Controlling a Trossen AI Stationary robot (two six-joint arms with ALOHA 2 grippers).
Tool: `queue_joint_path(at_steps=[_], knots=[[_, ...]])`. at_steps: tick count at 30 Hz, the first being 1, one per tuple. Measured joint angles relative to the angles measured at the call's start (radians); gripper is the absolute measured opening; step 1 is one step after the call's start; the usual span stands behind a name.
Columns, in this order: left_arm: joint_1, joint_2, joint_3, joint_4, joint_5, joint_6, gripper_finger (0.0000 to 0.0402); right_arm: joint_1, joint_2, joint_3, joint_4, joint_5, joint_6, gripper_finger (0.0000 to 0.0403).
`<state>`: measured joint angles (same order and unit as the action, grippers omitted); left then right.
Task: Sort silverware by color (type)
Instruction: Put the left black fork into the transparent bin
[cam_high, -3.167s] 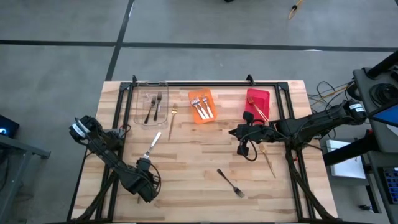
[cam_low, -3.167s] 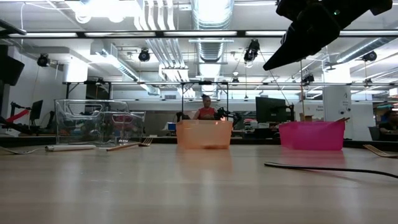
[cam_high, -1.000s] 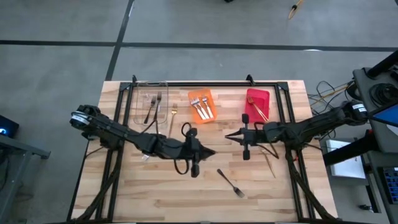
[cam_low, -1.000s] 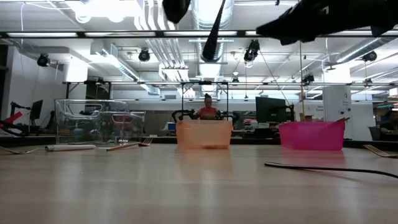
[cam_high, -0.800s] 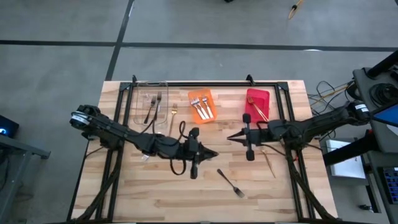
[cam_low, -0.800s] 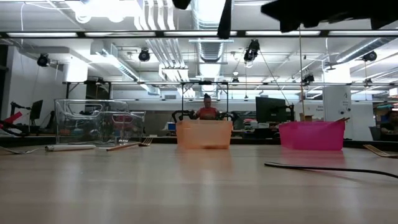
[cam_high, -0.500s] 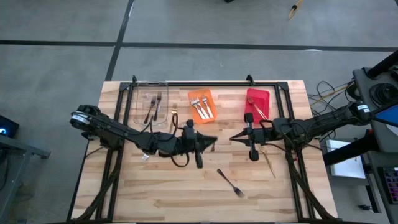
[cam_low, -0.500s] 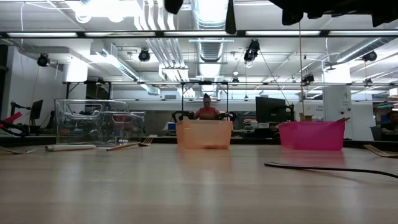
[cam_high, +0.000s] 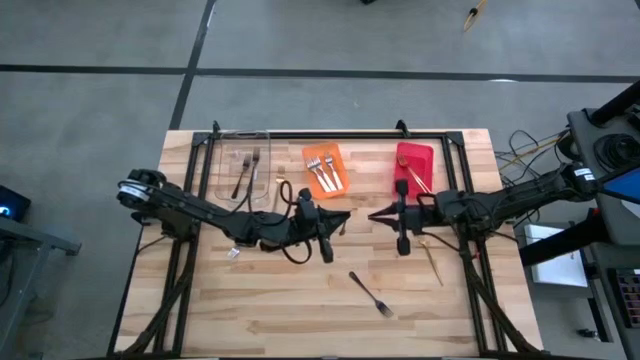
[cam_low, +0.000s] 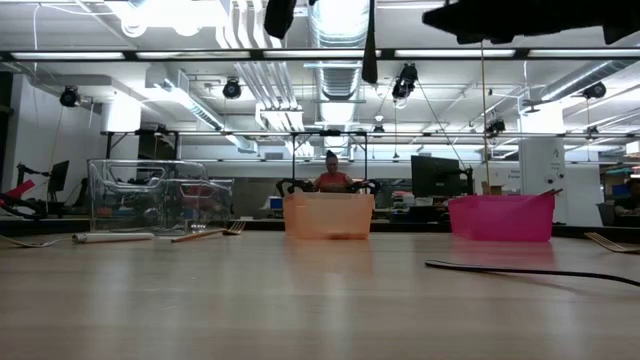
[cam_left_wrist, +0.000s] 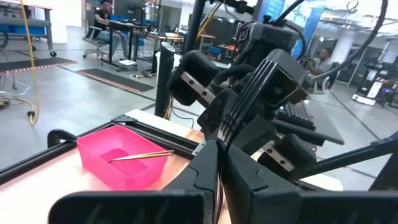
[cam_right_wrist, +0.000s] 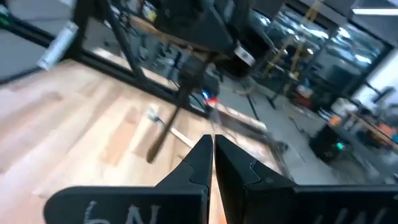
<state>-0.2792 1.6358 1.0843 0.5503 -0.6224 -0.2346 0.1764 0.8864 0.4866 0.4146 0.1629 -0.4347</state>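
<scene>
My left gripper (cam_high: 346, 215) and my right gripper (cam_high: 372, 215) are both shut; the left holds a dark fork, the right nothing. They point level at each other high above the table's middle, tips a little apart. The left wrist view shows the right gripper (cam_left_wrist: 249, 99) head-on, beyond my left gripper (cam_left_wrist: 221, 146). A dark fork (cam_high: 371, 293) lies flat near the front edge. A gold fork (cam_high: 432, 257) lies under the right arm, another gold fork (cam_high: 279, 186) beside the clear bin. One end of a white-handled fork (cam_high: 232, 253) shows from under the left arm.
Along the far side stand a clear bin (cam_high: 243, 172) with two dark forks, an orange bin (cam_high: 324, 170) with silver forks, and a red bin (cam_high: 414, 168) with gold forks. A black frame (cam_high: 330, 133) runs along the far edge. People sit in the room behind.
My left gripper has swung toward the table's far edge and turned at the wrist, so it now points straight at the right gripper. My right gripper has risen a little and rolled. The left has closed; the right has stayed shut. My left gripper has lifted a dark fork; the other forks have not moved.
</scene>
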Motion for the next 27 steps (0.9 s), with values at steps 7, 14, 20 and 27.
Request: queue_joint_path(at_steps=[7,14,20,27], knots=[[0.003,0.006,0.000,0.007,0.000,0.015,0.0000,0.000,0.000,0.006,-0.014,0.121,0.165,0.0012],[0.004,0.007,0.000,0.012,0.000,0.044,0.0000,0.000,0.000,0.043,-0.062,0.018,0.286,0.0068],[0.011,0.007,0.000,0.066,0.001,0.079,0.0000,0.000,0.030,0.064,-0.098,-0.089,0.359,0.0147],[0.011,0.032,0.000,0.145,0.003,0.082,0.0000,0.000,0.087,0.064,-0.049,-0.092,0.315,0.0194]])
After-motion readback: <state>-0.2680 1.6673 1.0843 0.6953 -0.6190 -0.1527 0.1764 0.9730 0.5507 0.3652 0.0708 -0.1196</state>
